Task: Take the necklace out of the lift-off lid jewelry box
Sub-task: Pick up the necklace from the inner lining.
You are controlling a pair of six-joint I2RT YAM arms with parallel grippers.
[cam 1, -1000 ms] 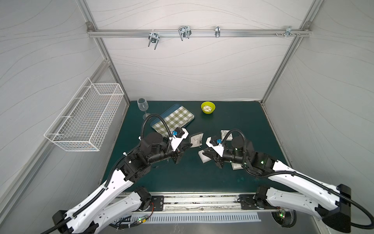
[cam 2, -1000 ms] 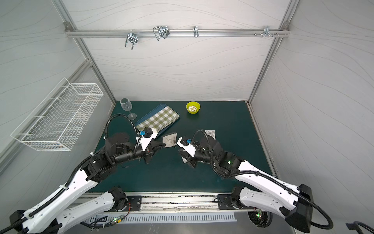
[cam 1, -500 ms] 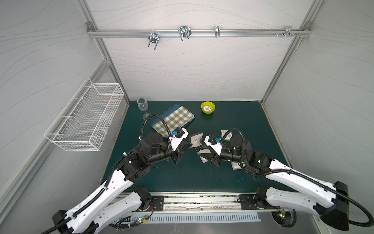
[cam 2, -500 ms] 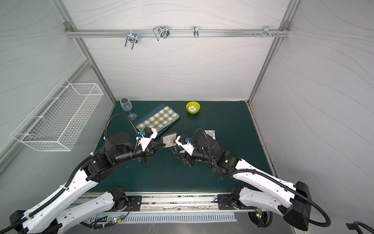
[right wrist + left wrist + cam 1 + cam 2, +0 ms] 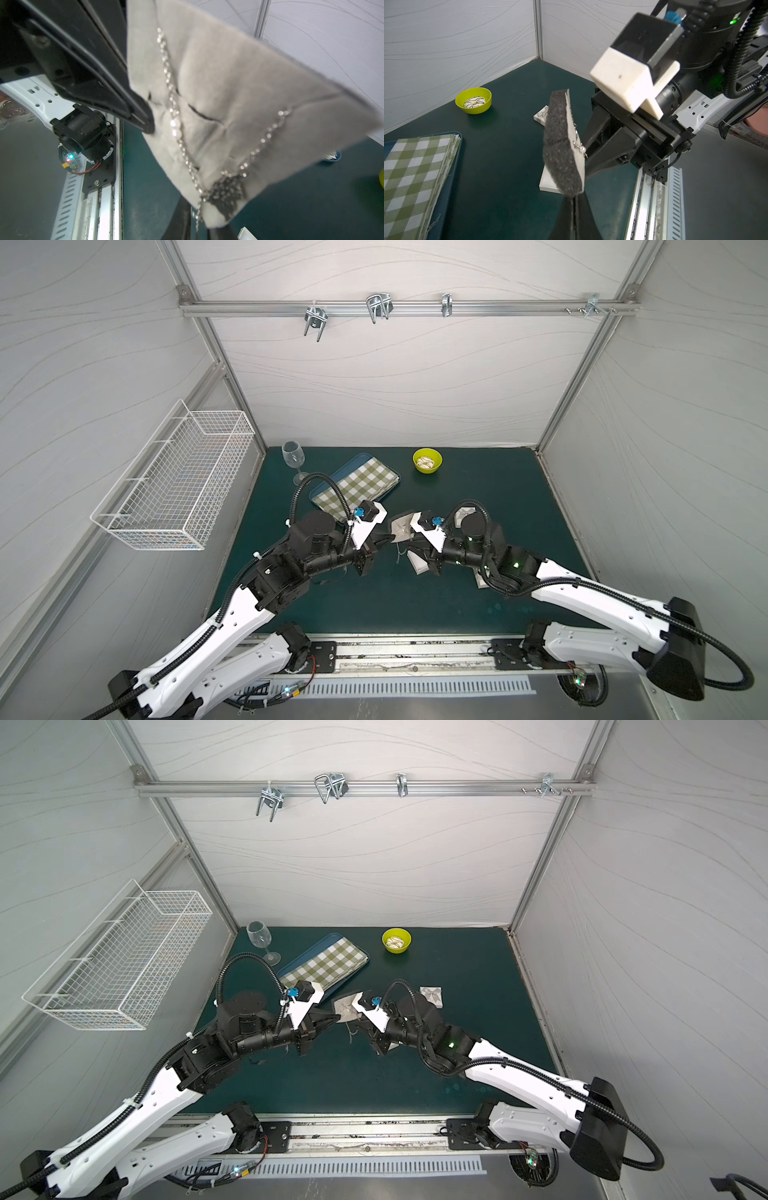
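A thin silver chain necklace with two pearls is strung on a grey-faced foam pad. The left hand clamps the pad above the middle of the counter. Whether the right hand is closed is unclear.

right arm is on the move. it has swung in toward the middle, and the far end of the arm has come across with it. a second ago the right gripper sat back, apart from the foam pad. half a second ago the gap was shrinking. now the gap is gone and the gripper is nosed right up against the pad's lower corner, where the necklace chain dangles between its fingertips in the right wrist view.
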